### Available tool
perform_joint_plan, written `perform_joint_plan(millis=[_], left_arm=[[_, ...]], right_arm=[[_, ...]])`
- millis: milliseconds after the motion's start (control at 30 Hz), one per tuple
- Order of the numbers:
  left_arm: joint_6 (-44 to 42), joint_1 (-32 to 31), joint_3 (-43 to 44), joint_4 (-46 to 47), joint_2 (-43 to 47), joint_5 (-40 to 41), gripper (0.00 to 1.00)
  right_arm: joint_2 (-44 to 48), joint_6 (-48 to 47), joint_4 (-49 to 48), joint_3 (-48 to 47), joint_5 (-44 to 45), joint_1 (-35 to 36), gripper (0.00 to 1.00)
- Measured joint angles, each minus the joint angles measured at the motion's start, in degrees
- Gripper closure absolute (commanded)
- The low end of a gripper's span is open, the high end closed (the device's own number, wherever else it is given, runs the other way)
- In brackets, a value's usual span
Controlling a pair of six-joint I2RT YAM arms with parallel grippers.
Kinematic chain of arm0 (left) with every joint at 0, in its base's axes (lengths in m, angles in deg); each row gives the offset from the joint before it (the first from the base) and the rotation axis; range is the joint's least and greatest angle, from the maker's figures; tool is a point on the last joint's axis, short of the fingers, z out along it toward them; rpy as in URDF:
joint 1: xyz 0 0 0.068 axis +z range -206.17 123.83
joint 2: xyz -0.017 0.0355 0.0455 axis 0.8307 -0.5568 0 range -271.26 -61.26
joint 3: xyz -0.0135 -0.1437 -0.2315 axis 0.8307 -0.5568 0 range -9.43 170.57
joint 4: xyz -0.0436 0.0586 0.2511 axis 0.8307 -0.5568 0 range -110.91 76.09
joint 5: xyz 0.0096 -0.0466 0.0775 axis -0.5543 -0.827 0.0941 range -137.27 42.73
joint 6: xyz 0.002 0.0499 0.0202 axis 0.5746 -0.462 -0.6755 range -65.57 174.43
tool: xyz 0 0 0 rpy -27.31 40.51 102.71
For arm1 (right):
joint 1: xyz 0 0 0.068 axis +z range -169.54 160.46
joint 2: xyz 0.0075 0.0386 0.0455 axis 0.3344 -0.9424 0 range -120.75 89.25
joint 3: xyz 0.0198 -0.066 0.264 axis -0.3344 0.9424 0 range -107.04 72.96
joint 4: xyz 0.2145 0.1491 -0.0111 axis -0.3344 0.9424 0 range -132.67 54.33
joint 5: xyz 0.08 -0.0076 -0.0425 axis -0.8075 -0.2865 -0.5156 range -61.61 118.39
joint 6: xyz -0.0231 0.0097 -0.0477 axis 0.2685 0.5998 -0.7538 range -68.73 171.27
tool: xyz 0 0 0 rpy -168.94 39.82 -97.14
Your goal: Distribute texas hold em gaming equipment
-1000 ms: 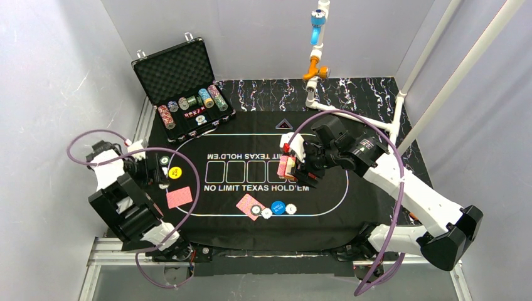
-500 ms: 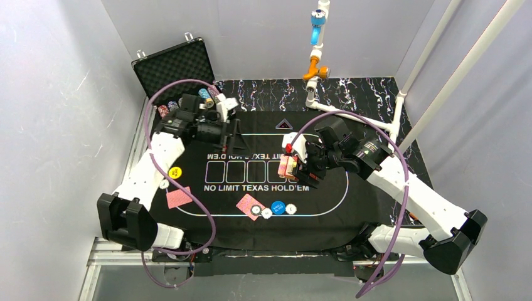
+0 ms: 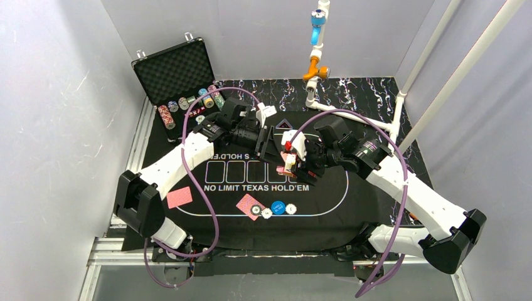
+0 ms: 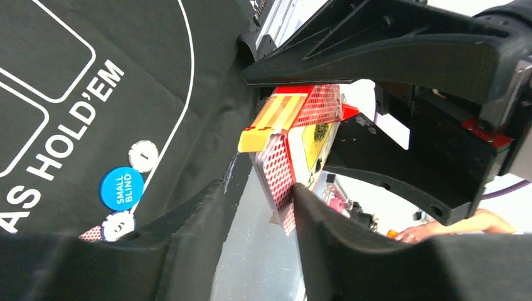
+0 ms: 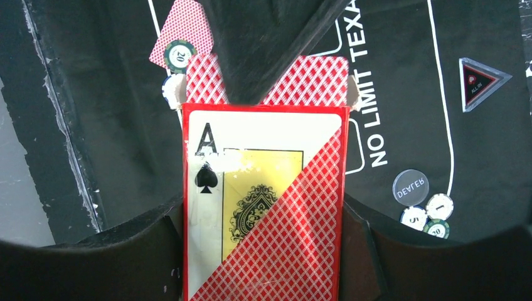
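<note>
My right gripper (image 3: 293, 162) is shut on the red deck box (image 5: 263, 207), which has an ace of spades on its face, and holds it above the mat. Red-backed cards (image 5: 313, 84) stick out of the box's far end. My left gripper (image 4: 257, 188) reaches in from the left and stands open around a protruding card (image 4: 278, 175). One finger (image 4: 326, 232) touches the card, and a gap remains on the other side. On the mat lie two red-backed cards (image 3: 179, 197) (image 3: 250, 206), a blue button (image 3: 278, 207) and white buttons (image 3: 291, 209).
The open black case (image 3: 179, 72) with rows of striped chips (image 3: 166, 116) stands at the back left. A white pipe stand (image 3: 317, 56) rises at the back. A dealer button (image 5: 411, 186) and chips (image 5: 439, 207) lie under the right arm. The black mat (image 3: 326, 207) covers the table.
My left arm swung from the table's left side, past the case, to the deck in the right gripper. Its jaws narrowed around the protruding card. The right arm barely moved.
</note>
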Motion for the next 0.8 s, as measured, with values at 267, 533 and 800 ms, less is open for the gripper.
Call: perform_joint_plan(millis=[267,533,800], left_arm=[[1.44,3.02,-1.66,1.51,1.42,-1.62,0.68],[3.78,3.39,-3.98,5.77,3.08,-2.91,0.31],[9.20,2.58,-4.22,11.58,1.22,-4.98,0.50]], right_arm=[[0.00,0.00,0.81,0.00,0.76,-0.02,0.99],[0.11,0.02,0.11,0.00,0.66,0.00,0.99],[0.39,0.07,-1.38,0.02,0.13,0.00,0.99]])
